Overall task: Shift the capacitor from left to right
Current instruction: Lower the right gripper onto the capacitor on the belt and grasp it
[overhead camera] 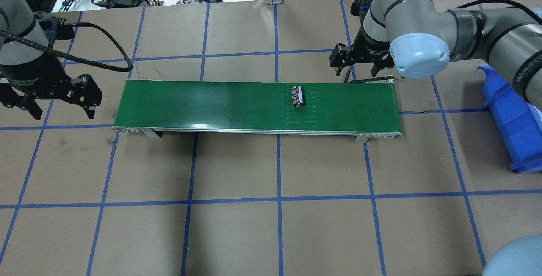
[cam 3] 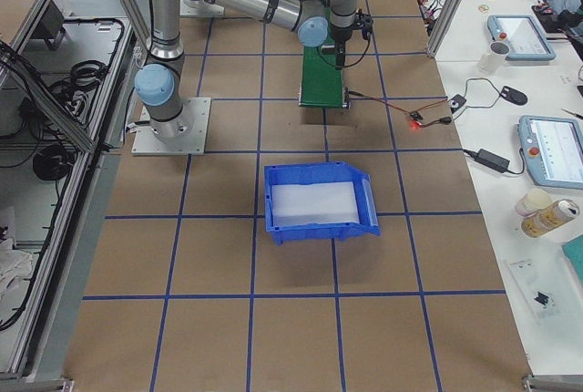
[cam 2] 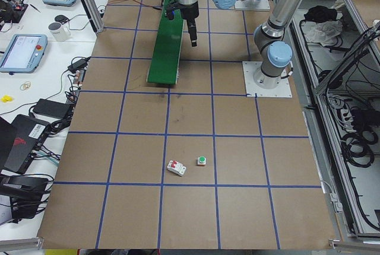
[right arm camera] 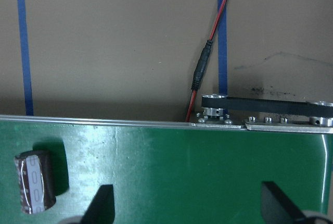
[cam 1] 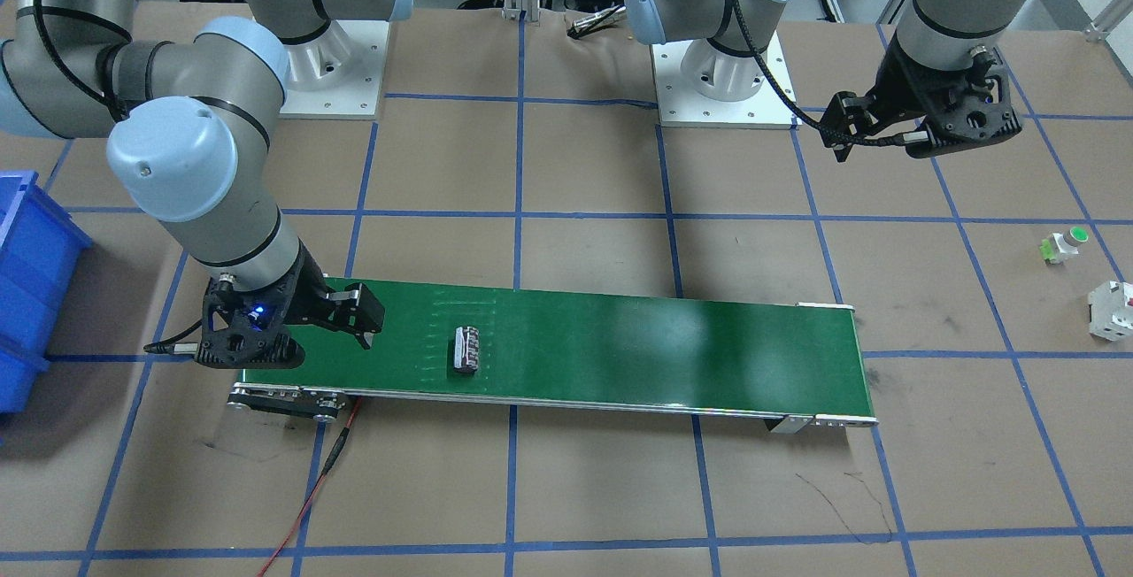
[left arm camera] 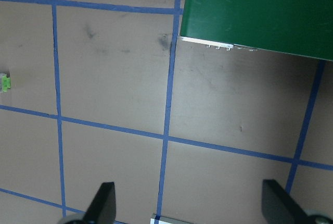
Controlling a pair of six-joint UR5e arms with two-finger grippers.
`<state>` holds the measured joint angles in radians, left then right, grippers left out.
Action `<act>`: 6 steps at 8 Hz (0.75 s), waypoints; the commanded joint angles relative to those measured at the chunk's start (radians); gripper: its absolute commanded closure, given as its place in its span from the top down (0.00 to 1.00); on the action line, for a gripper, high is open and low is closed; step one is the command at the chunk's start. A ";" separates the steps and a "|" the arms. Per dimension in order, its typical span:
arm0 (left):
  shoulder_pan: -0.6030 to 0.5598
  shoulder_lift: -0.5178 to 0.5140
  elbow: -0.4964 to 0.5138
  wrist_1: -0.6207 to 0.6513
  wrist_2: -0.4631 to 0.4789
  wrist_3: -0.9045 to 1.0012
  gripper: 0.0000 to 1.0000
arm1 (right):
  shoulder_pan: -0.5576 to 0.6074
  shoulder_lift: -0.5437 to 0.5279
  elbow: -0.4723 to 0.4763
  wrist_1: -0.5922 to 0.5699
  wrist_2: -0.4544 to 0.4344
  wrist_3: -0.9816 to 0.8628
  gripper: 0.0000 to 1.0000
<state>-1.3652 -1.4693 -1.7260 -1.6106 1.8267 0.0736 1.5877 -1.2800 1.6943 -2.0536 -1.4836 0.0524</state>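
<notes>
The capacitor (cam 1: 466,350), a small dark block with a pale striped face, lies on the green conveyor belt (cam 1: 620,347), towards its right-arm end. It also shows in the overhead view (overhead camera: 298,96) and at the lower left of the right wrist view (right arm camera: 34,187). My right gripper (cam 1: 367,325) is open and empty. It hangs over the belt's end, a short way from the capacitor. My left gripper (overhead camera: 59,106) is open and empty, raised off the belt's other end (left arm camera: 260,10).
A blue bin (overhead camera: 512,115) stands beyond the belt on the right arm's side. A white button with a green cap (cam 1: 1065,242) and a white breaker (cam 1: 1113,310) lie on the left arm's side. A red wire (cam 1: 310,497) trails from the belt's motor end.
</notes>
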 commanded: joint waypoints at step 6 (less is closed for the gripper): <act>-0.002 0.006 0.000 -0.045 -0.018 0.000 1.00 | 0.046 0.022 0.088 -0.031 -0.010 0.056 1.00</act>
<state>-1.3663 -1.4684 -1.7264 -1.6541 1.8097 0.0713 1.6310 -1.2608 1.7654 -2.0840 -1.4925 0.1048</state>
